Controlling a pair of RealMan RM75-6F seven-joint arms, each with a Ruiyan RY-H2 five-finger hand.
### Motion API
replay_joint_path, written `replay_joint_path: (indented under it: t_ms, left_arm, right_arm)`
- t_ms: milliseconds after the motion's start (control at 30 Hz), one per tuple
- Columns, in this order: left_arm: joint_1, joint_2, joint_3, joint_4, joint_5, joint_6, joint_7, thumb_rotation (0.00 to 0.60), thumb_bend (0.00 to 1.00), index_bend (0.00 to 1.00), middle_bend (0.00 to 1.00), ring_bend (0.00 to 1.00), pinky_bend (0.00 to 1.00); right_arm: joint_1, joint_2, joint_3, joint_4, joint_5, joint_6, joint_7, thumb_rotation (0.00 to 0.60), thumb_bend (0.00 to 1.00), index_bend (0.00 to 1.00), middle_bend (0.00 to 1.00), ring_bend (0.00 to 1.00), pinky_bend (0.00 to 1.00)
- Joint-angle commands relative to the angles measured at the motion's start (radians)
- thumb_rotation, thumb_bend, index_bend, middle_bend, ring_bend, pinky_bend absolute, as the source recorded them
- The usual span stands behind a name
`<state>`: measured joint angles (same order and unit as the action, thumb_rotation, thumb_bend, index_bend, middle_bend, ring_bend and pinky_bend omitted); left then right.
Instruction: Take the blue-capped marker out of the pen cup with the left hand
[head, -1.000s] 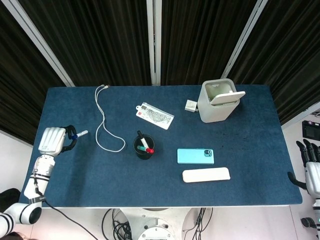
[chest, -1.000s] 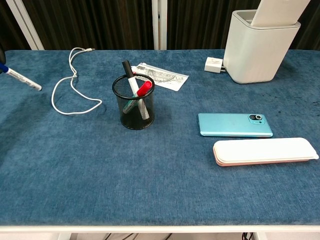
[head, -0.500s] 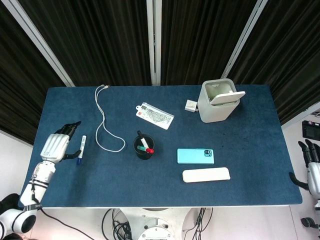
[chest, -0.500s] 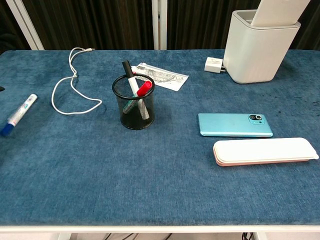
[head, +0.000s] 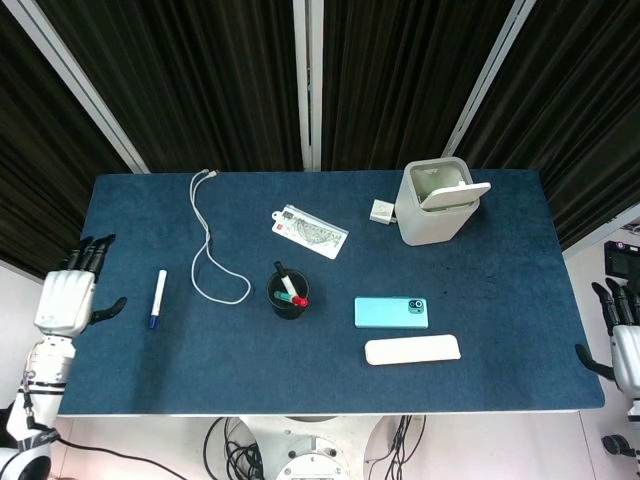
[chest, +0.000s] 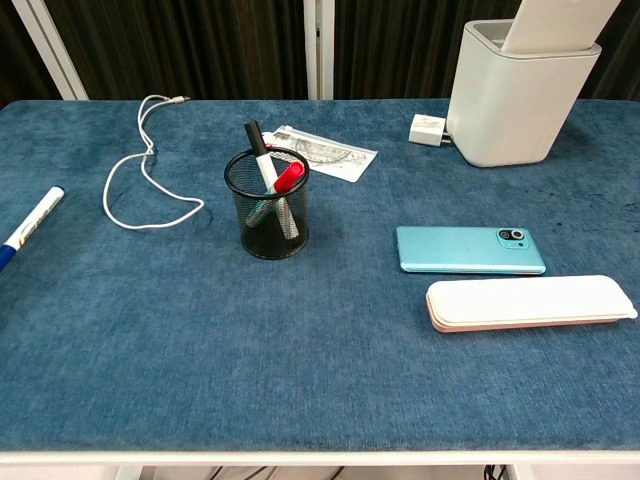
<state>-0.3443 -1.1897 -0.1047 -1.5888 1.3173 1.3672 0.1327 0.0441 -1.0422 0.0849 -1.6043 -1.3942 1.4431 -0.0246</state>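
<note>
The blue-capped marker lies flat on the blue table near its left edge, cap toward the front; in the chest view this marker runs off the left border. The black mesh pen cup stands mid-table, and the cup holds a red-capped and a black-capped marker. My left hand hovers off the table's left edge, open, fingers spread, apart from the marker. My right hand sits past the right edge, fingers straight, holding nothing.
A white cable loops left of the cup. A cyan phone and a white case lie right of the cup. A white bin, a charger and a card packet sit further back.
The left hand let go of the blue-capped marker, which now lies on the table. The hand opened and drew back left, off the table edge. The right hand stayed put.
</note>
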Motion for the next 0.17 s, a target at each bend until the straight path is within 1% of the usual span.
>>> replay_joint_path:
  t_ms: [33,100,167]
  left_arm:
    - [0.031,0.03,0.039,0.021,-0.02,-0.017,0.075,0.6,0.2,0.06,0.04,0.01,0.14]
    - [0.044,0.049,0.06,0.014,-0.04,-0.04,0.113,0.6,0.2,0.06,0.01,0.0,0.1]
    - [0.057,0.054,0.068,0.016,-0.047,-0.04,0.121,0.6,0.2,0.06,0.01,0.0,0.08]
  right_arm:
    - [0.006,-0.015,0.003,0.015,0.002,-0.005,0.001,0.6,0.18,0.0,0.0,0.0,0.0]
    - [0.014,-0.027,0.007,0.024,0.009,-0.019,-0.002,0.6,0.18,0.0,0.0,0.0,0.0]
    - [0.023,-0.036,0.01,0.029,0.013,-0.03,-0.009,0.6,0.18,0.0,0.0,0.0,0.0]
